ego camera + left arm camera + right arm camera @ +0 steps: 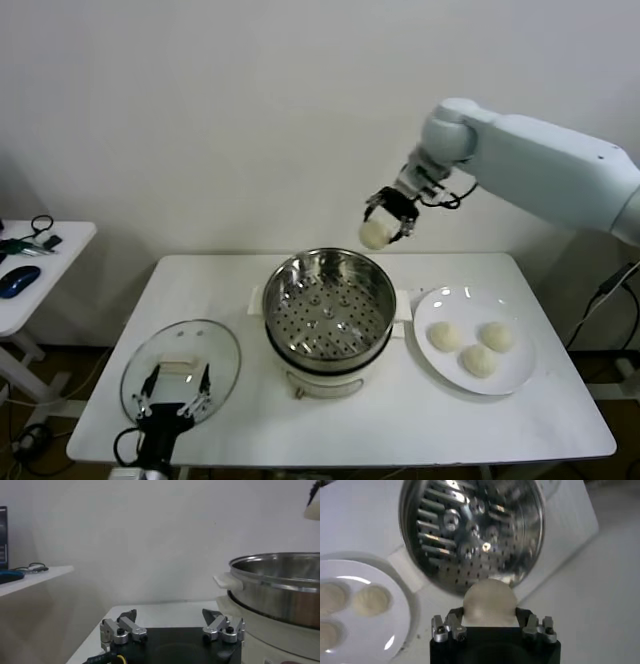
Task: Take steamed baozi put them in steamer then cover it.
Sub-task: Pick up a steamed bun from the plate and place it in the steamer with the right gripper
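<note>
1. Head view: the right gripper [385, 217] pinches one baozi [375, 234] in the air above the far rim of the steamer [328, 306]. Three buns [478, 348] lie on the white plate [519, 375]. The left gripper [173, 394] hangs spread over the glass cover [181, 369].
2. Left wrist view: fingers [126, 628] stand wide apart beside the steamer [280, 592].
3. Right wrist view: the bun [489, 601] sits clamped between the fingers [451, 625], over the perforated basket [472, 530].
</note>
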